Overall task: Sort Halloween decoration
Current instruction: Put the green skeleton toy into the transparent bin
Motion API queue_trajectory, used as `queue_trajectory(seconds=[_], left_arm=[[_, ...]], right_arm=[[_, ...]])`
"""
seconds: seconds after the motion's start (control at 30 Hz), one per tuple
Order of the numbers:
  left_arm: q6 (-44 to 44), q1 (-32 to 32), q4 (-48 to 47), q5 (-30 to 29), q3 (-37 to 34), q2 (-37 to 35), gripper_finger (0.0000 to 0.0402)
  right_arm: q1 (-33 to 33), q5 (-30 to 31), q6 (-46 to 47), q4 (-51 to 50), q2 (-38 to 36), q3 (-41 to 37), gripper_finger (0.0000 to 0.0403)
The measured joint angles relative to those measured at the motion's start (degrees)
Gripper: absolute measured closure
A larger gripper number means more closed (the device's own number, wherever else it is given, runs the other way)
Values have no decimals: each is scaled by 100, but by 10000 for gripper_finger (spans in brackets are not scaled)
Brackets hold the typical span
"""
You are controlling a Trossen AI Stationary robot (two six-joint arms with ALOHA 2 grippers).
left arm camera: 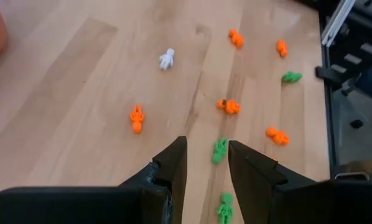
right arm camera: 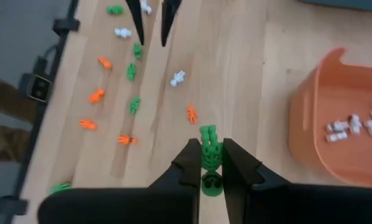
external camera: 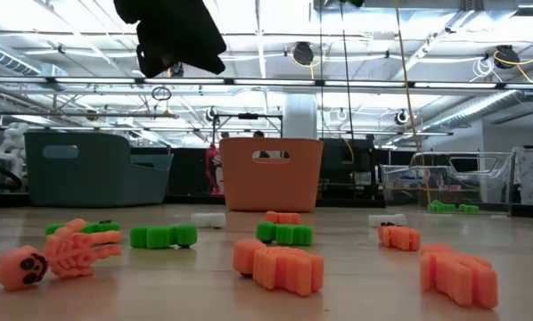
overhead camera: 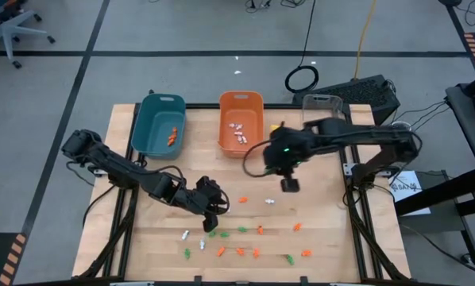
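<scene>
Small orange, green and white skeleton trinkets lie scattered on the near half of the wooden table (overhead camera: pixel 245 230). My left gripper (overhead camera: pixel 214 213) is open and hangs above them. In its wrist view a green trinket (left arm camera: pixel 219 150) lies on the wood in line with the gap between the fingers, untouched. In the low view this gripper (external camera: pixel 173 40) is raised off the table. My right gripper (overhead camera: pixel 289 184) is near the table's middle, in front of the orange bin. It is shut on a green skeleton trinket (right arm camera: pixel 209 155). My right gripper pinches the green skeleton trinket by its body (right arm camera: pixel 209 149) between the two fingers (right arm camera: pixel 189 163). The legs stick out past the fingertips and the skull sits back between the fingers. The trinket lies along the fingers and is lifted clear of the table.
Three bins stand along the far edge. The teal bin (overhead camera: pixel 160 123) holds orange trinkets. The orange bin (overhead camera: pixel 241 121) holds white ones. The clear bin (overhead camera: pixel 323 107) shows green ones in the low view. There is bare wood between the bins and the scattered trinkets.
</scene>
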Motion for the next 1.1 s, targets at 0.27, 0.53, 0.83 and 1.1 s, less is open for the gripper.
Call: queue_trajectory(seconds=[0.27, 0.53, 0.83, 1.1], left_arm=[[-6, 298, 385, 157, 0, -409, 285], [439, 712, 936, 160, 7, -991, 285], [947, 1219, 2006, 100, 7, -1498, 285], [1438, 1470, 2143, 154, 9, -1663, 285]], right_arm=[[2, 73, 902, 0, -927, -2, 387], [-15, 1577, 663, 667, -1975, -2, 387], [-308, 1808, 498, 912, -2635, -2, 387], [-326, 1633, 628, 1250, -3071, -976, 387]])
